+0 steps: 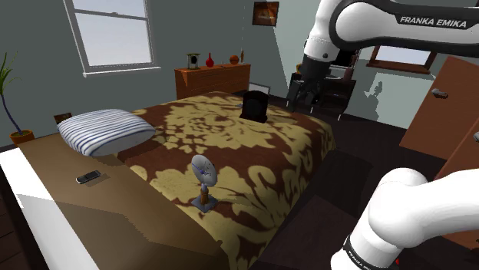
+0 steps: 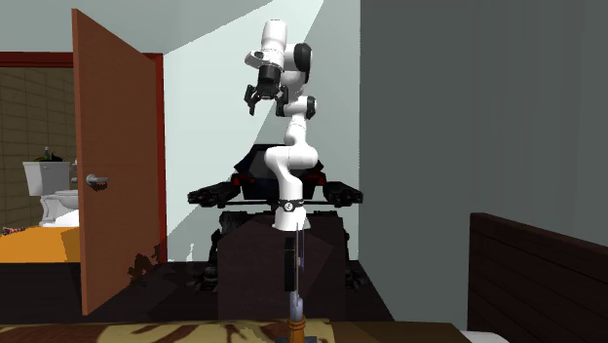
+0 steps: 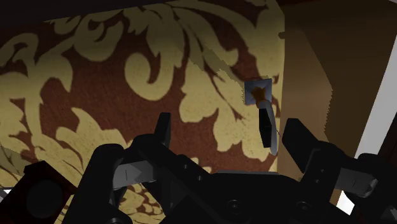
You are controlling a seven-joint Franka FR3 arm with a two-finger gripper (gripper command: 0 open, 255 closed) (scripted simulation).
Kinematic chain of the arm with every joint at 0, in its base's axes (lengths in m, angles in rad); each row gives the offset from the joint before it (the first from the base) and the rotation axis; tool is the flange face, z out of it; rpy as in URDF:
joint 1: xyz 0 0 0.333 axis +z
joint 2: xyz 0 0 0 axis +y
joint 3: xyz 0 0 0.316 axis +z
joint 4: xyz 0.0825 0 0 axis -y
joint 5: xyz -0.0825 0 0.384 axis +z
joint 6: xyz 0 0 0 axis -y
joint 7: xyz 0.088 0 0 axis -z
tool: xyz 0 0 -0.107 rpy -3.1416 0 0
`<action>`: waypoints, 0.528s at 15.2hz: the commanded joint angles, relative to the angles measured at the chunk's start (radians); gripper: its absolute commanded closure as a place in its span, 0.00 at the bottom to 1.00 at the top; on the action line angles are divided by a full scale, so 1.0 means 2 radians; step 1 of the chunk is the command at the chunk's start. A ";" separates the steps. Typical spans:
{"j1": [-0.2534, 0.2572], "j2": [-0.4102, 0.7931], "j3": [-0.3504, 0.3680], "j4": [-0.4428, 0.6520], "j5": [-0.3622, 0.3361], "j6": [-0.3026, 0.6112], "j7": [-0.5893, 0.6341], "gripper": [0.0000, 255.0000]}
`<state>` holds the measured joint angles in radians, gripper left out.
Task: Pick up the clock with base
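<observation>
The clock with base (image 1: 203,178) is a black object with a flat foot. It stands upright on the brown and gold bedspread (image 1: 246,146), on the bed's far side in the shoulder view. In the second exterior view a small fan-like thing shows edge-on at the bottom. My black gripper (image 1: 302,98) hangs high over the bed's far side, where the clock stands. In the second exterior view the gripper (image 2: 261,98) points down with its fingers apart. In the wrist view the open gripper (image 3: 232,137) holds nothing, and the clock (image 3: 267,124) lies far below, at the lower left corner.
A striped pillow (image 1: 107,130) and a small dark handset (image 1: 90,177) lie at the bed's head end. The black clock (image 1: 255,105) rests on the far side of the bed, with a wooden dresser (image 1: 213,79) behind it. An open brown door (image 2: 107,166) stands beside the stand.
</observation>
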<state>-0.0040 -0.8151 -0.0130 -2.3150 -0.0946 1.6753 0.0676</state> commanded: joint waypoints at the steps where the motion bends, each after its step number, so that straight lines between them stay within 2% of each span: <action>1: 0.000 0.000 0.000 0.000 0.000 0.000 0.000 0.00; 8: 0.014 0.116 0.013 0.013 0.009 0.076 0.006 0.00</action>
<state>0.0197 -0.6182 0.0087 -2.3024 -0.0800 1.8130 0.0784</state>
